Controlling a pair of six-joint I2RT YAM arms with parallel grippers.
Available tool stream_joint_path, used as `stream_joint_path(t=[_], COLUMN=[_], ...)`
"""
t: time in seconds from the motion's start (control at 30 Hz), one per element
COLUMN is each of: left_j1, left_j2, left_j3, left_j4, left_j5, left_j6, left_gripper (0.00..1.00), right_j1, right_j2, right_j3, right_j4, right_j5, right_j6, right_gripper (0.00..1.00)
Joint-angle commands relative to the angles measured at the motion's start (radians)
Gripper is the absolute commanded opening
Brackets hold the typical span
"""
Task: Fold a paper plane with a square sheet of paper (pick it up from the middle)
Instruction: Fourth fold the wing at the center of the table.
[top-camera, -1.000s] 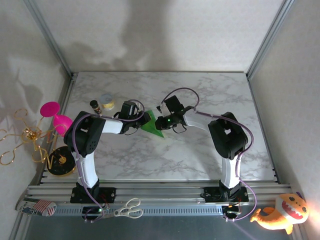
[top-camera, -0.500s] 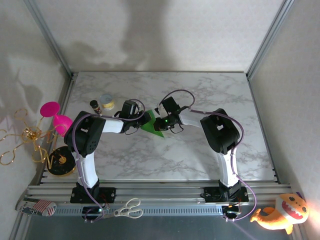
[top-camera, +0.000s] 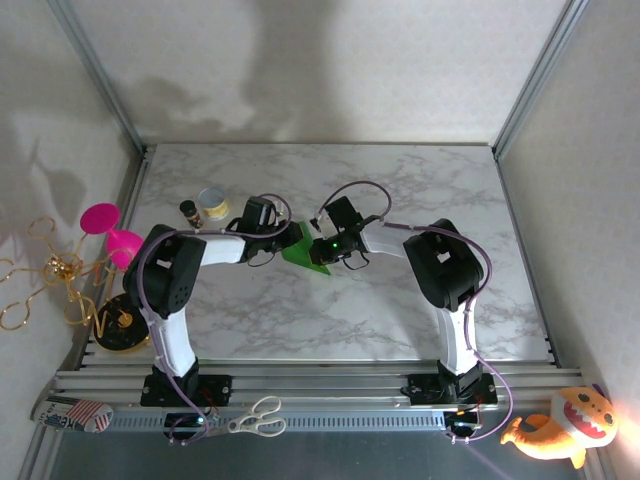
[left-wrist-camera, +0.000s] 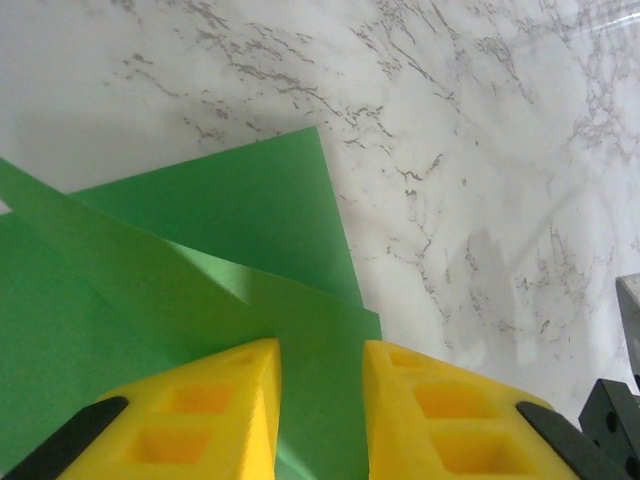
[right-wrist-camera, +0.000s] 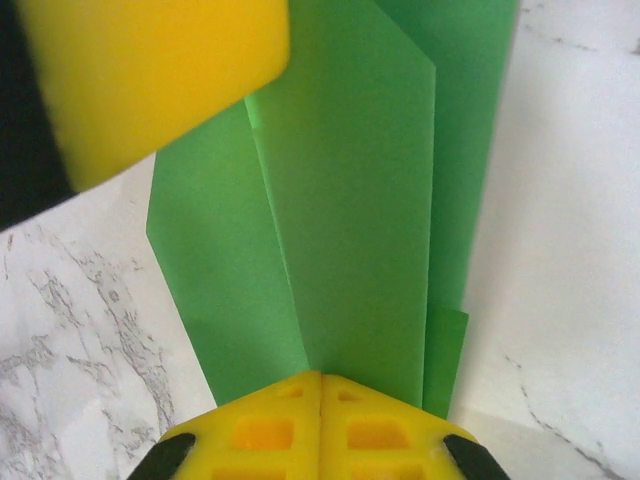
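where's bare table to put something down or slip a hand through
Most room: the far right of the marble table, behind the right arm up to the back wall. Also the near strip between both arm bases. Crowded: the centre, where the arms meet at the green paper, and far left by the tin and small bottle.

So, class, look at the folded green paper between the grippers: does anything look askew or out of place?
The folded green paper is uneven: in the right wrist view its layers do not line up, and a narrow strip juts out beside the right gripper, shut on it.
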Motion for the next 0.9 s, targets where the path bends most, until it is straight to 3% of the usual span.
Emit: stream_joint_path(t=[0.0,0.5,0.87], left_j1=[0.009,0.1,0.181], left_j2=[0.053,0.187,0.205], left_j3=[0.047,0.248,0.403], left_j4=[-0.038,-0.304,-0.398], left_j5=[-0.007,-0.259,-0.265], left_j6=[0.042,0.189,0.252], left_gripper=[0.27,0.25,0.26], right_j1=[0.002,0.001,0.001], right_j2=[0.043,0.035,0.035], right_j3=[-0.056,-0.083,-0.096], right_j4=[-0.176,-0.179,-0.164], right_j5=[0.096,0.14,0.144], right_j6=[-0.03,-0.024,-0.011], right_gripper=[0.07,0.07,0.07])
